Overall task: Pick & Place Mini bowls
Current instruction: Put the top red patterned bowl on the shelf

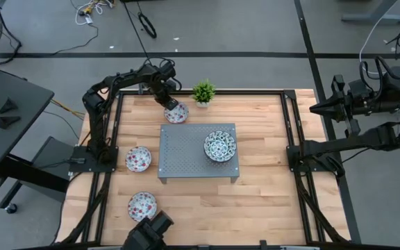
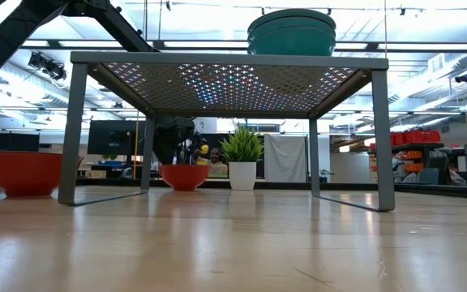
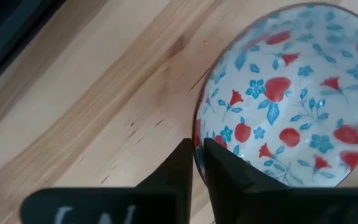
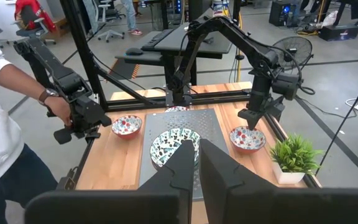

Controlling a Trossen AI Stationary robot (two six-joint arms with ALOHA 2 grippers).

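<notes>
The left gripper (image 1: pixel 170 105) is gripping the rim of 1 red-spotted mini bowl (image 1: pixel 177 113) resting on the wooden table (image 1: pixel 262 187), just beside the potted plant (image 1: pixel 203 92). 2 more red-spotted bowls (image 1: pixel 138 158) are sitting left of the perforated metal stand (image 1: pixel 186 156), which is carrying the stacked blue-green bowls (image 1: pixel 220 146). The right gripper (image 1: pixel 317 108) is hanging beyond the table's right edge, fingers nearly closed on nothing.

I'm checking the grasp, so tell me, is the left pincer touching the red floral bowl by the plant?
Touching. The left wrist view shows the left pincer closed on the rim of the red floral bowl, one finger on each side of the rim.
</notes>
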